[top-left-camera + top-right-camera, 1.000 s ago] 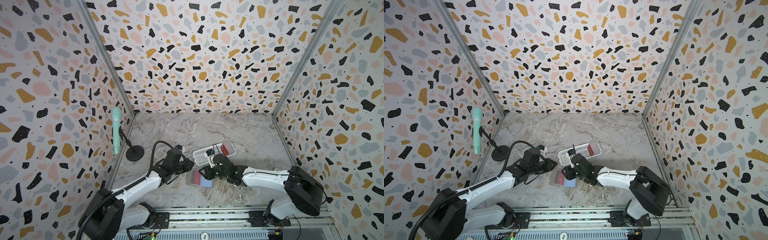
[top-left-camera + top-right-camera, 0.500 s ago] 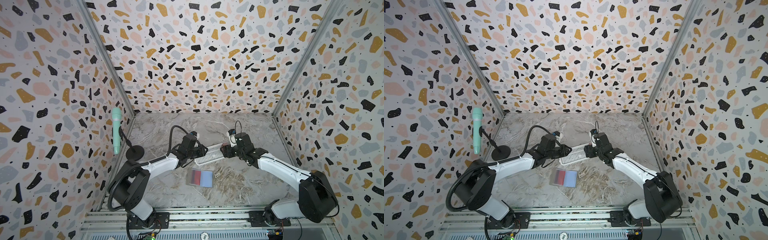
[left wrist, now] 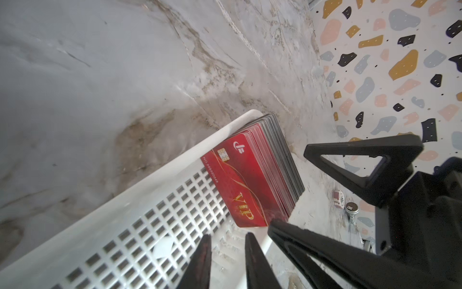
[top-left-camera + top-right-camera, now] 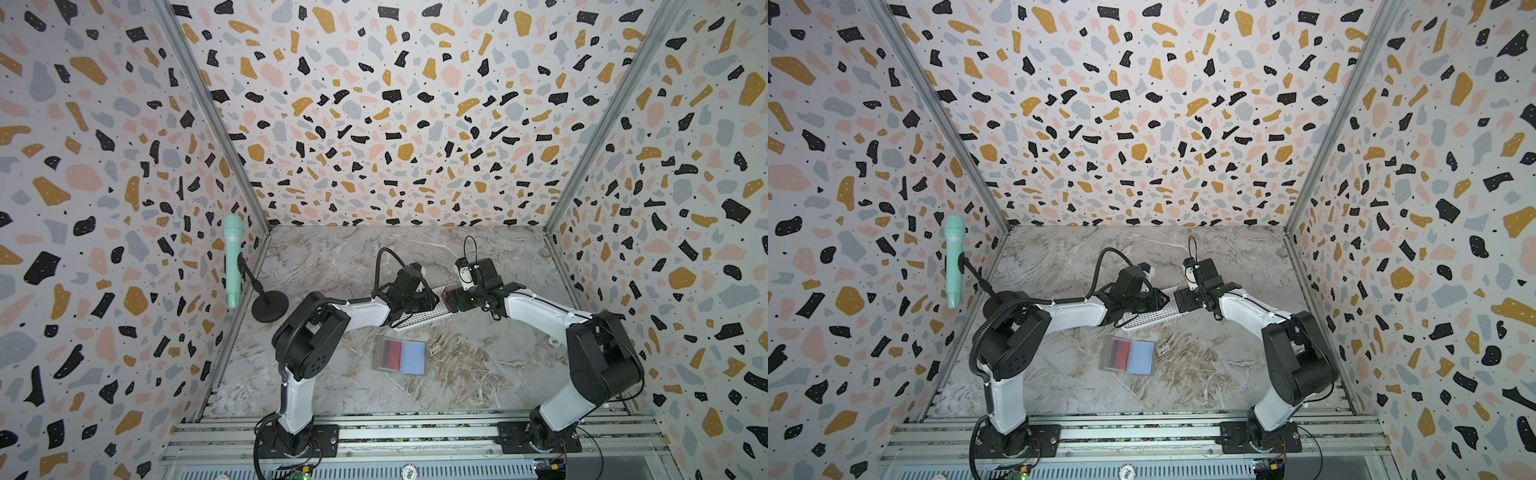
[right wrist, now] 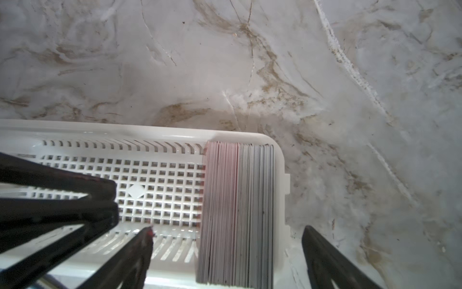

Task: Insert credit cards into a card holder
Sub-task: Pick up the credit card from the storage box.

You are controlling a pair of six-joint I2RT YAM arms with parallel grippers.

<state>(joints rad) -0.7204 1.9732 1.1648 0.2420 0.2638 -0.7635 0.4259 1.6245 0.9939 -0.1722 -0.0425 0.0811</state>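
The card holder point(image 4: 401, 355) point(image 4: 1128, 356) lies open and flat near the table's middle, with a red card in its left sleeve and light blue showing on the right. More credit cards point(image 3: 245, 180) point(image 5: 237, 212) stand on edge as a stack at one end of the white basket point(image 4: 419, 318) point(image 4: 1150, 318); the front one is red with gold "VIP". My right gripper point(image 5: 228, 229) point(image 4: 451, 300) is wide open, one finger on each side of the stack and apart from it. My left gripper point(image 3: 228, 237) point(image 4: 429, 297) hovers inside the basket beside the stack, narrowly open, with nothing between its fingers.
A teal microphone point(image 4: 232, 262) on a black round stand point(image 4: 270, 305) stands at the left wall. A small round object point(image 4: 555, 341) lies on the marble floor by the right arm. Patterned walls close in three sides.
Both arms have moved back from the card holder to the basket. The right gripper has opened wide around the card stack. The left gripper sits a little wider than before.
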